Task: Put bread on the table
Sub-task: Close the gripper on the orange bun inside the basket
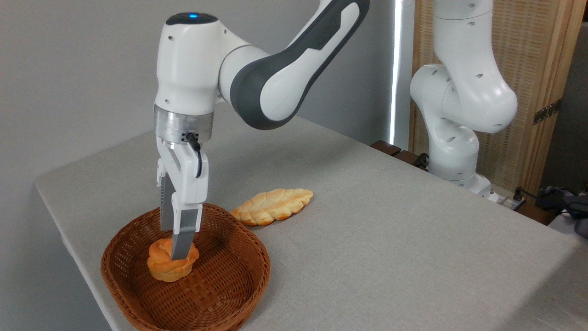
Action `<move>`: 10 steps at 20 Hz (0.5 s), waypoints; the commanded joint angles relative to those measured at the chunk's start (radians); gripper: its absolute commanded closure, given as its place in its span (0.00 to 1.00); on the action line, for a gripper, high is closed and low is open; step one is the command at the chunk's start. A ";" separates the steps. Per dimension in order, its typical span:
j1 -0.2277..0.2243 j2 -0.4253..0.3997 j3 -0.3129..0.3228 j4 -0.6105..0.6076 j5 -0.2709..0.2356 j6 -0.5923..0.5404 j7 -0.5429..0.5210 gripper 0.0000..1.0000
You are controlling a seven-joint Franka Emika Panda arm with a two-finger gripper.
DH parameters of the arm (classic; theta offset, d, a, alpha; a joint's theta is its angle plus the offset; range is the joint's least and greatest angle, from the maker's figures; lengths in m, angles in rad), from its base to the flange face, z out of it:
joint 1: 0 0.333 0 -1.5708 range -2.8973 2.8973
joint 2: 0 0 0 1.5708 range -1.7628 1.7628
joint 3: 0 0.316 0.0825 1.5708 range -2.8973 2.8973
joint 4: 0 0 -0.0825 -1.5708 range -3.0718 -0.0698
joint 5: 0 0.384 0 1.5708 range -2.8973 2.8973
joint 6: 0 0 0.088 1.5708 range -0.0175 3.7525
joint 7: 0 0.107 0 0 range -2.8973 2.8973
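Where the wicker basket [216, 294] sits near the front left corner of the table [390, 230], the bread [161, 265] lies inside it, towards its left side. The gripper [177, 248] points straight down with its fingers at the bun's top; seen edge-on, they are spread. A braided loaf [273, 206] rests on the cloth just beside the basket's far rim.

White arm [193, 59] with dark grey joint panels, silver wrist ring, black cable, grey jaws.
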 commanded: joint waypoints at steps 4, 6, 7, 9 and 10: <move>0.000 0.034 -0.020 0.000 0.020 0.037 0.010 0.00; 0.000 0.043 -0.021 0.000 0.054 0.042 0.010 0.00; 0.000 0.043 -0.021 0.000 0.075 0.042 0.010 0.00; 0.003 0.043 -0.021 0.000 0.091 0.042 0.010 0.00; 0.003 0.044 -0.021 0.000 0.091 0.044 0.010 0.00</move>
